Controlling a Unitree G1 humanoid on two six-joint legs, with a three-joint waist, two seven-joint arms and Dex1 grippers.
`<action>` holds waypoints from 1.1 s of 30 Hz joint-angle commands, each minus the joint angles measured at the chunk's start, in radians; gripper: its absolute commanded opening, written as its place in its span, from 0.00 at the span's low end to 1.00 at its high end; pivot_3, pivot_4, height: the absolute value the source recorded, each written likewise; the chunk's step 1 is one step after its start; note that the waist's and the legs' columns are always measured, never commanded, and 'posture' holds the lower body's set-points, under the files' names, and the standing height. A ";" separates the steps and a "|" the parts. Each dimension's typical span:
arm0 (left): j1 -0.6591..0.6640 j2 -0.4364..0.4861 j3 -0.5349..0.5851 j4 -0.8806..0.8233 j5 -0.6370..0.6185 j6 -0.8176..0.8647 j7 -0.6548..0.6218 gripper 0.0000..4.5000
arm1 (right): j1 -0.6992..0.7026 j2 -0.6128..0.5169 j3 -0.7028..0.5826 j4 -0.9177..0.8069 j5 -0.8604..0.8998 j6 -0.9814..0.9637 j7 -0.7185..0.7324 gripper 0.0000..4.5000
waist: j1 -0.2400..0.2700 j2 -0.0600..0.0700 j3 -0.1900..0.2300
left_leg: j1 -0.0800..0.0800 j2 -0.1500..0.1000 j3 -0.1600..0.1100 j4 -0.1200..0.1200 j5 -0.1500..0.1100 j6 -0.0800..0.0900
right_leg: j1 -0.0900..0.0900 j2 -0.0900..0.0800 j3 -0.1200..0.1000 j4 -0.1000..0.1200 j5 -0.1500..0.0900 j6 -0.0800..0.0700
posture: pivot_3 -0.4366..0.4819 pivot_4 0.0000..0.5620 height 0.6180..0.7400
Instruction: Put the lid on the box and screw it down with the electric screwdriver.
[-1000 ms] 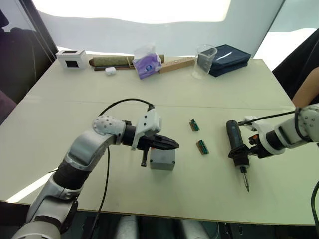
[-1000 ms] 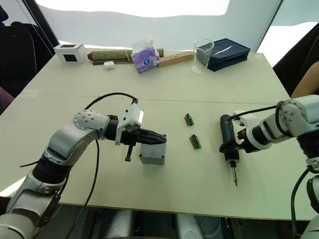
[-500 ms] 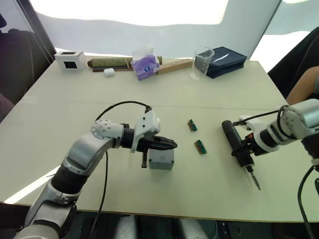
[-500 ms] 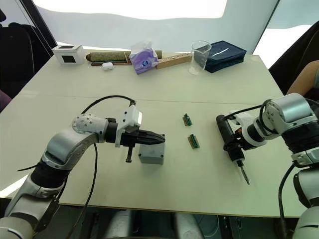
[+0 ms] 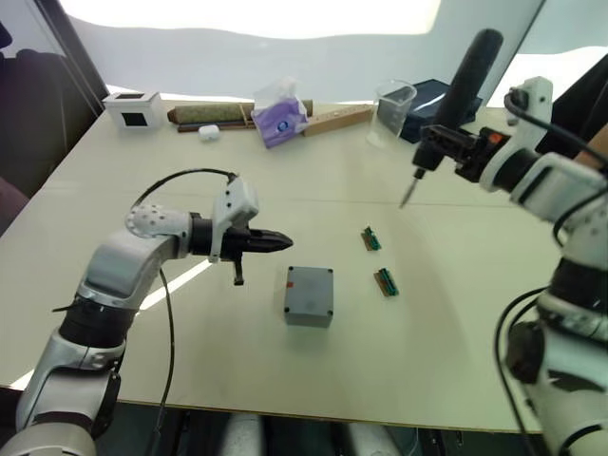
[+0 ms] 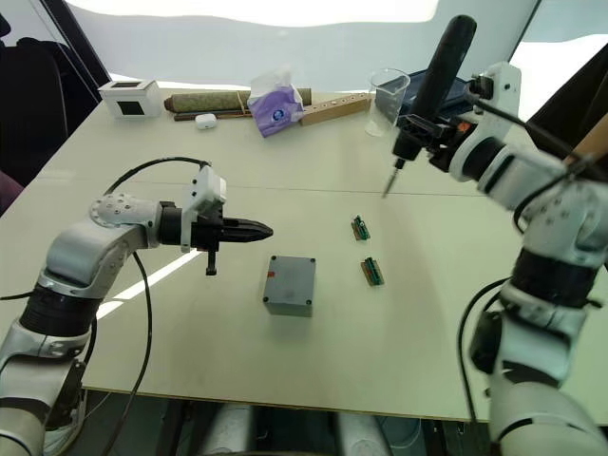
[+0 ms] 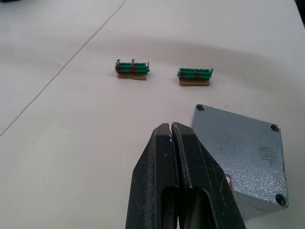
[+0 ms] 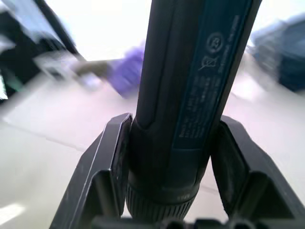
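Items counted on the table: one grey box (image 5: 309, 295) with its lid (image 7: 240, 156) fitted on top; two small green strips (image 5: 370, 238) (image 5: 385, 281); one white box with a black window (image 5: 135, 111); one clear beaker (image 5: 390, 112); one dark blue flat case (image 6: 465, 93); one purple tissue pack (image 5: 279, 120); one small white case (image 5: 209, 134). Off the table: one electric screwdriver (image 5: 460, 85). Grippers: two, left gripper (image 5: 275, 243) and right gripper (image 5: 446, 150).

The big pale table (image 5: 456, 332) holds the grey box (image 5: 309, 295) with its lid on. Two green strips (image 5: 377, 259) lie beside the box. A cup (image 5: 390, 112) and purple tissues (image 5: 278, 121) stand far behind it
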 commanded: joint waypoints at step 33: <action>0.048 -0.090 -0.181 0.083 0.193 -0.182 -0.023 0.00 | 0.457 0.131 0.437 -0.383 -0.224 -0.453 0.059 0.41 | -0.007 0.000 -0.001 | 0.005 -0.002 0.000 0.003 0.003 -0.004 | 0.005 0.001 0.000 0.001 0.000 0.001 | 0.48 0.27 1.00</action>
